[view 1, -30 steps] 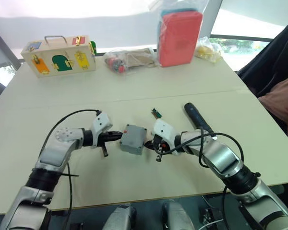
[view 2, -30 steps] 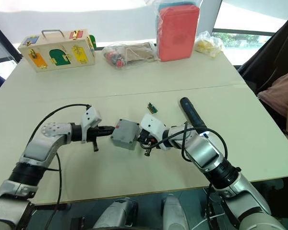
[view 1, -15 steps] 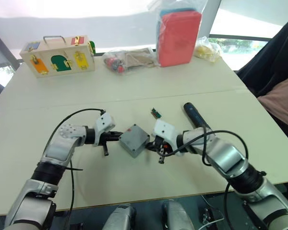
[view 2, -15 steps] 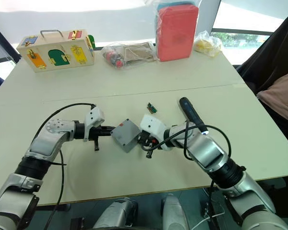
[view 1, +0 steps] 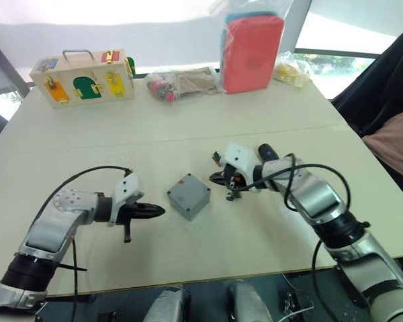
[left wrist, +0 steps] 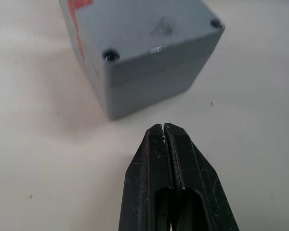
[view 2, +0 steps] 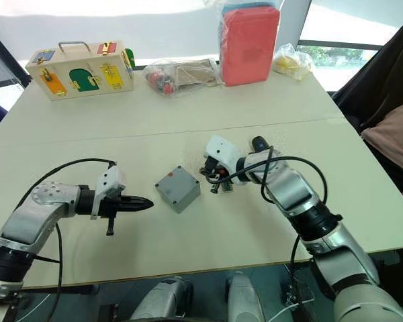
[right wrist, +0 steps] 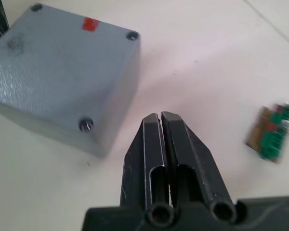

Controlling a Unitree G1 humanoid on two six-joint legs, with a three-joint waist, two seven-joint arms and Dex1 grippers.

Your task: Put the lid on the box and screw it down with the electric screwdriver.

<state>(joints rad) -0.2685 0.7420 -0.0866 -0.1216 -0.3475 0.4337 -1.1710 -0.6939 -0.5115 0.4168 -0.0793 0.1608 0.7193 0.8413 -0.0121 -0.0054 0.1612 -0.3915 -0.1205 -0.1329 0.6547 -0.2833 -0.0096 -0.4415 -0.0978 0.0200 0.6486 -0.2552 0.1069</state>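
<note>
Table [view 1: 188, 134], pale cream and smooth, filled most of the scene, with bright windows behind its far edge. Along that edge sat a wooden box [view 1: 84, 75] with coloured latches, a clear bag [view 1: 181, 82] of odds and ends, and a red case [view 1: 251, 52] standing upright. Bare tabletop lay open all around the box [view 1: 189, 196], a small square grey plastic box near the middle with the lid [left wrist: 144, 24] on it, screw holes at the corners and a red mark on one side. The left gripper [view 1: 157, 212] pointed at it from just beside, fingers pressed together, not touching. The right gripper [view 1: 216, 178] was also pressed together, near the box's other side. A small green connector [right wrist: 272, 134] lay just beside that gripper. The dark screwdriver [view 1: 266, 153] lay behind the right arm.
</note>
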